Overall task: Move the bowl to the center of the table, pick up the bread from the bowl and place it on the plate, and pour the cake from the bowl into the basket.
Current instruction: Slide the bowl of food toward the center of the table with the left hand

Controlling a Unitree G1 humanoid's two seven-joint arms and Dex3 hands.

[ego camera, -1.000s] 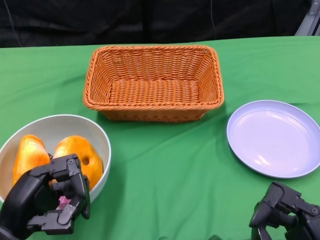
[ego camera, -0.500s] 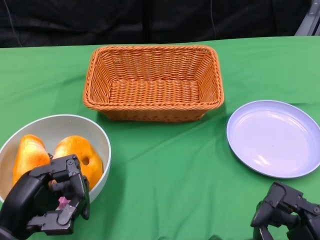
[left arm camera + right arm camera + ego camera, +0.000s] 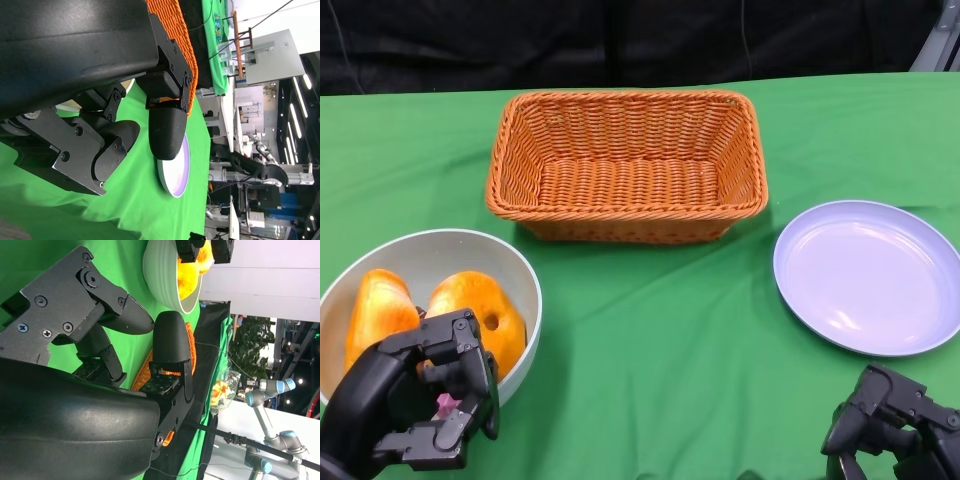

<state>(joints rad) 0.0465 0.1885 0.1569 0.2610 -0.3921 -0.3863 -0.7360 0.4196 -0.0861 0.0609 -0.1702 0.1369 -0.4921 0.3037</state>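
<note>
On the green bench (image 3: pixel 650 340), at my near left, stands the white bowl (image 3: pixel 510 262) with two golden pieces in it — the bread (image 3: pixel 378 305) and the cake (image 3: pixel 475 300) lie side by side, and I cannot tell which one is which. My left robot hand (image 3: pixel 415 405) is at the near rim of the bowl, its fingers curled in over the edge; whether it really grips the rim I cannot tell. My right robot hand (image 3: pixel 890 425) rests low at the near right corner, fingers bent in, holding nothing. The orange basket (image 3: pixel 625 165) sits at the far middle, well apart from the bowl. The pale purple plate (image 3: pixel 870 275) lies at the right — near my right robot hand, not touching it.
</note>
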